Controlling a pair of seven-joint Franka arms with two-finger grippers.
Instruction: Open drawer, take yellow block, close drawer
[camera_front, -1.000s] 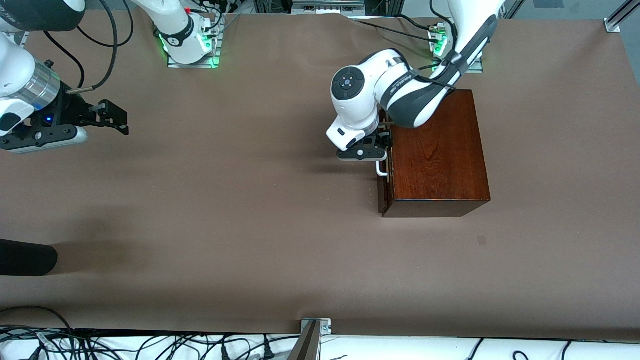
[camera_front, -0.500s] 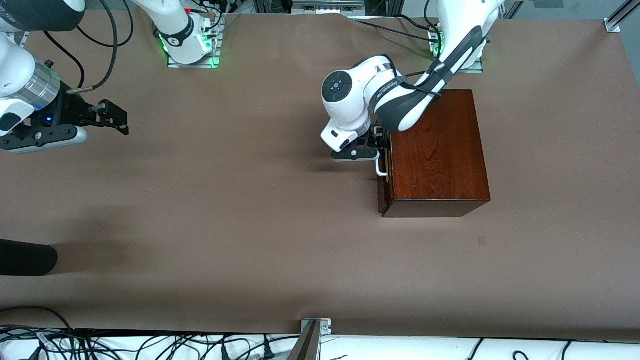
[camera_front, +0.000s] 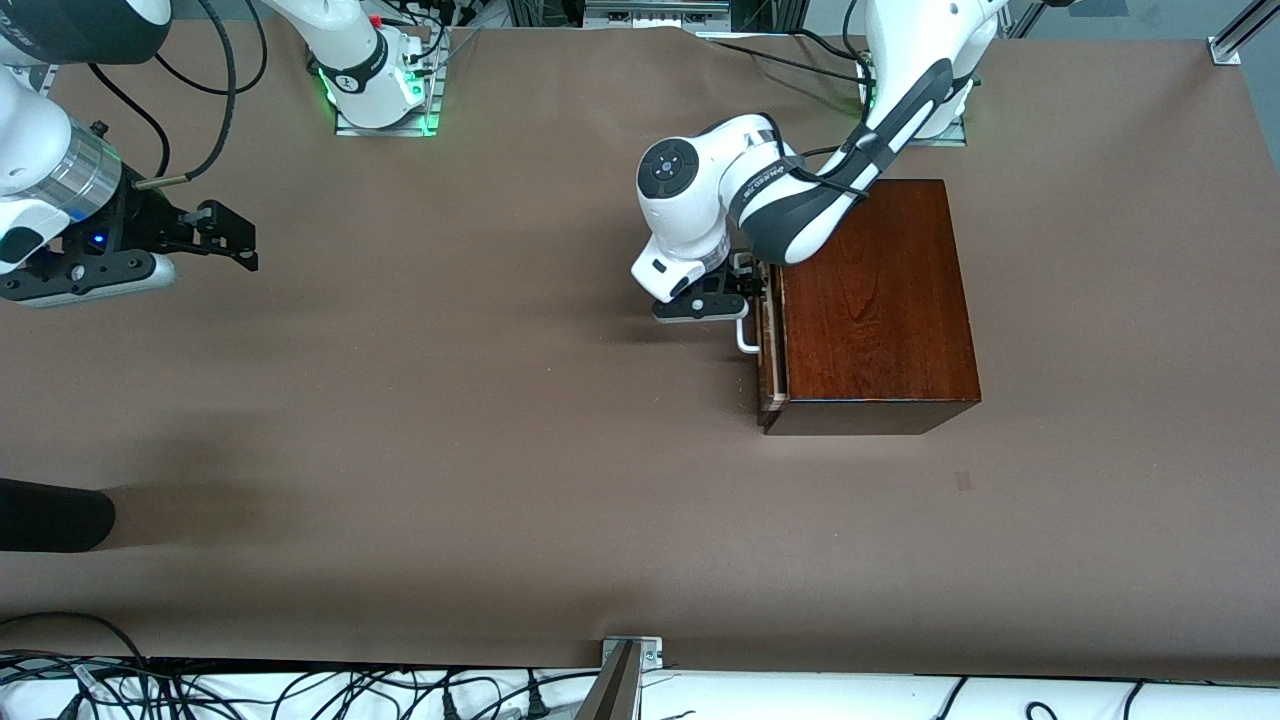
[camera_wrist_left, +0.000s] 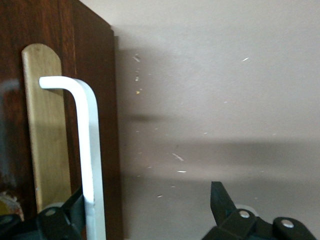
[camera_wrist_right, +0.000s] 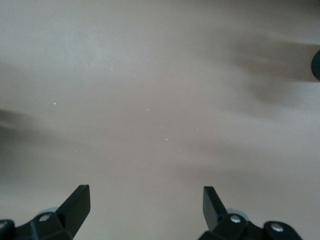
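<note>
The drawer (camera_front: 768, 345) is showing only as a thin pale strip of tray edge peeking out of the dark wooden box (camera_front: 872, 310), which is sitting toward the left arm's end of the bench (camera_front: 500, 420). What the drawer is holding is hidden by the box top, so the yellow block is not showing in any view. The white handle (camera_front: 745, 335) is partly covered by the left arm's wrist in the front view; in the left wrist view its bar (camera_wrist_left: 89, 150) is running out of the picture, so only one bent end is visible, fixed over a pale wooden strip (camera_wrist_left: 46, 130) on the dark drawer front.

The left gripper (camera_front: 752, 292) is sitting at the handle with its fingers spread wide: one fingertip (camera_wrist_left: 75, 207) is lying against the bar, the other (camera_wrist_left: 220, 197) is standing well apart over bare bench, so nothing is being clamped.

The right gripper (camera_front: 232, 243) is waiting over the bench at the right arm's end, its fingers (camera_wrist_right: 77, 202) spread wide and holding nothing.

Small lettering on the left arm's forearm (camera_front: 765, 180) is too small to read
</note>
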